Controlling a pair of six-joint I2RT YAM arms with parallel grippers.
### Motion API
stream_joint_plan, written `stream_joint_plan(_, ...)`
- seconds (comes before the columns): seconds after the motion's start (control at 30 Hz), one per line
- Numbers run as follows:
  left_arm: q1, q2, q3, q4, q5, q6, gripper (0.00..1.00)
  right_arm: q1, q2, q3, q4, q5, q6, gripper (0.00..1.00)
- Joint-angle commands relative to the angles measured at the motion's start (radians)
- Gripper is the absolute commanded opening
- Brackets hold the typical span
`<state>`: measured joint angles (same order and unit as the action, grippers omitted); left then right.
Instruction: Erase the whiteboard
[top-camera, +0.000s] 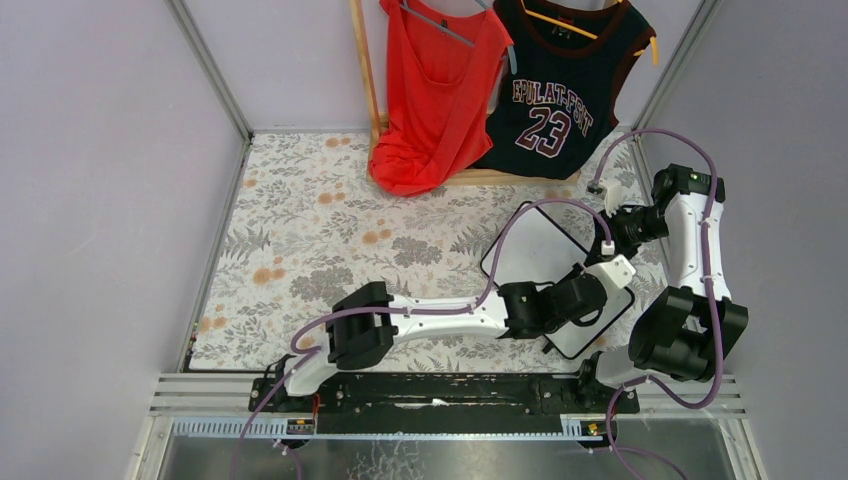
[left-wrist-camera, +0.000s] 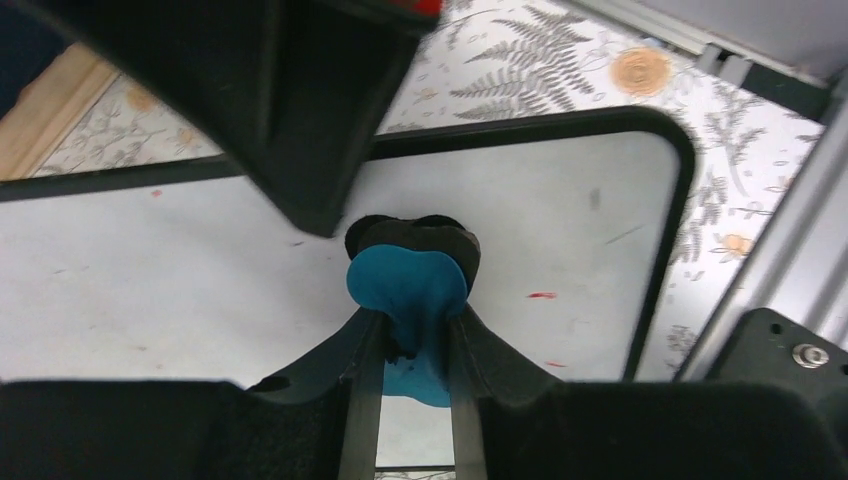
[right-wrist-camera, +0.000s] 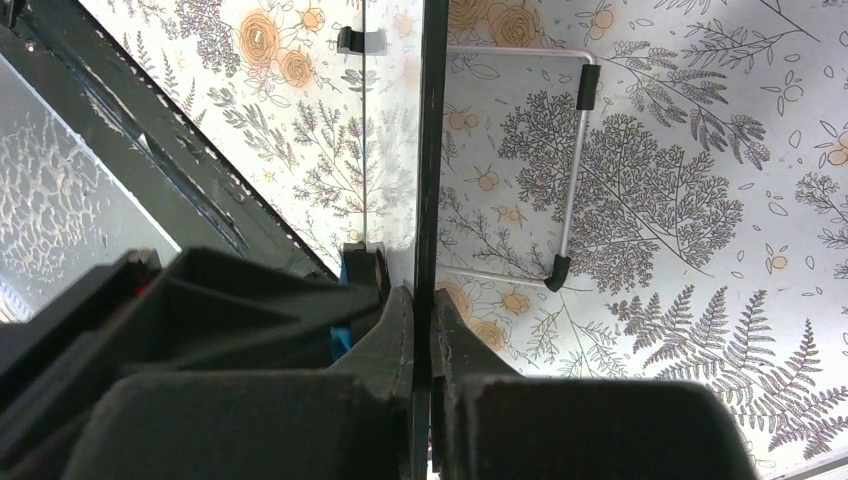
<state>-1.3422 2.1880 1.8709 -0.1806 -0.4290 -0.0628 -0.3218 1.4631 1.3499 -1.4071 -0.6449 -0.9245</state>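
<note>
floral tablecloth (top-camera: 300, 250), whiteboard (top-camera: 545, 255) at right; right gripper (right-wrist-camera: 421, 318) clamps its edge. left gripper (left-wrist-camera: 412, 322) pinches a blue eraser (left-wrist-camera: 405, 280) against it.

Counts: 1 whiteboard (top-camera: 535, 245). 1 blue eraser (left-wrist-camera: 405, 285), at the whiteboard's face. 2 robot arms: left arm (top-camera: 440, 315) reaching over the whiteboard, right arm (top-camera: 690, 240) at its right edge. 2 garments behind the whiteboard: 1 red top (top-camera: 435, 90), 1 dark jersey (top-camera: 560, 85), no. 23. 1 wooden rack (top-camera: 365, 60).

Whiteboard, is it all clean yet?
Nearly. The black-framed white whiteboard looks mostly wiped. The left end effector holds a blue-and-black eraser against it while the right end effector clamps its edge. Left to wipe: small red flecks.
</note>
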Motion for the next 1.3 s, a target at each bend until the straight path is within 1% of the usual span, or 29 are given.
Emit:
stream_joint_plan(0.0,-0.036,0.039,0.058,0.067,0.095,-0.023,0.0,0.026,0.011,-0.044,-0.07,0.073,-0.062,0.0)
stream_joint_plan(0.23,-0.045,0.036,0.055,0.064,0.151,-0.055,0.0,0.024,0.014,-0.043,-0.071,0.072,-0.063,0.0)
stream_joint_plan(0.37,-0.047,0.044,0.055,0.065,0.147,-0.054,0.0,0.025,0.012,-0.04,-0.071,0.073,-0.063,0.0)
stream_joint_plan(0.5,-0.043,0.059,0.059,0.059,0.093,-0.028,0.0,0.026,0.01,-0.041,-0.07,0.074,-0.062,0.0)
stream_joint_plan(0.63,-0.015,0.064,0.057,0.034,0.045,-0.017,0.0,0.026,0.005,-0.043,-0.071,0.079,-0.063,0.0)
stream_joint_plan(0.87,0.042,0.013,-0.023,0.02,-0.076,-0.003,0.0,0.025,0.01,-0.038,-0.07,0.076,-0.06,0.0)
stream_joint_plan(1.0,0.075,-0.019,-0.068,0.015,-0.116,-0.013,0.0,0.026,0.014,-0.036,-0.07,0.073,-0.06,0.0)
stream_joint_plan(1.13,0.086,-0.041,-0.098,0.023,-0.088,-0.027,0.0,0.026,0.015,-0.034,-0.071,0.073,-0.06,0.0)
stream_joint_plan(1.27,0.072,-0.039,-0.086,0.025,-0.029,-0.051,0.0,0.026,0.018,-0.034,-0.07,0.07,-0.058,0.0)
